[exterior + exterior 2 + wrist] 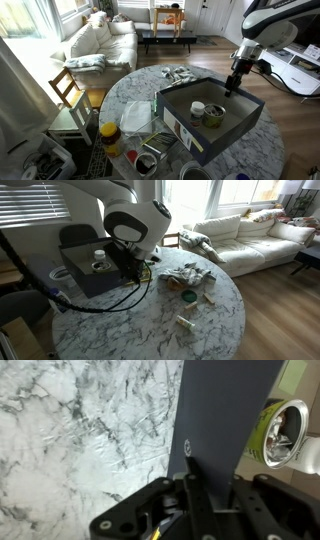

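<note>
Shown in wrist view: pincer [213, 478] astride the thin wall of the dark grey rectangular open box [225, 410], one finger [190, 472] against the outer face, open round tin can [283, 432] just inside. Cannot tell whether clenched on that wall or merely straddling it. Shown whole in an exterior view: box [228, 132] on the round white marble tabletop [255, 150], pincer [234, 86] at its far rim, can [213, 115] below, nearer the box middle. Masked by the arm in an exterior view, with a crumpled pale cloth [188, 276] lying near the box [78, 260]
</note>
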### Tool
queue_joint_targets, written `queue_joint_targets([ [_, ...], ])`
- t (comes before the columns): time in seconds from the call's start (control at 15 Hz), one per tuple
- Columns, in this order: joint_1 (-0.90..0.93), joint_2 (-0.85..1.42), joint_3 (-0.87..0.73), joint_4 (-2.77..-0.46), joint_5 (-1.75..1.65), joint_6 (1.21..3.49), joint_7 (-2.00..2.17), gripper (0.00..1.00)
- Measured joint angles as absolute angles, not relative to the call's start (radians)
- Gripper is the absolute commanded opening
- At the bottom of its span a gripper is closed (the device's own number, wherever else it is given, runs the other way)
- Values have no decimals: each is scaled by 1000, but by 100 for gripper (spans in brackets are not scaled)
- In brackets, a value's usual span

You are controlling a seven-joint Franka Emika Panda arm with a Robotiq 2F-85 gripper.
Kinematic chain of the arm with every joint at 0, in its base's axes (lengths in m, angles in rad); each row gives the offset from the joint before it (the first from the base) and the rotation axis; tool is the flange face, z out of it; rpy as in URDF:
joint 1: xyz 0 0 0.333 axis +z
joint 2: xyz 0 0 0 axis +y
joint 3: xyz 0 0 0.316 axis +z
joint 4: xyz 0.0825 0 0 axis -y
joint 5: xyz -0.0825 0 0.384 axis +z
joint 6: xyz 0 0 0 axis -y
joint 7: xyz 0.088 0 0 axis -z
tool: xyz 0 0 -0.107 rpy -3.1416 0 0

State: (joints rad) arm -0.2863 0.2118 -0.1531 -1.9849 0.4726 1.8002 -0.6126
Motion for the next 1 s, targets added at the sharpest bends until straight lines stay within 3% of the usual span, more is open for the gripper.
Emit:
queue_joint_targets([
  [1.0, -184, 205, -54, -1994, 500, 1802, -551, 2],
])
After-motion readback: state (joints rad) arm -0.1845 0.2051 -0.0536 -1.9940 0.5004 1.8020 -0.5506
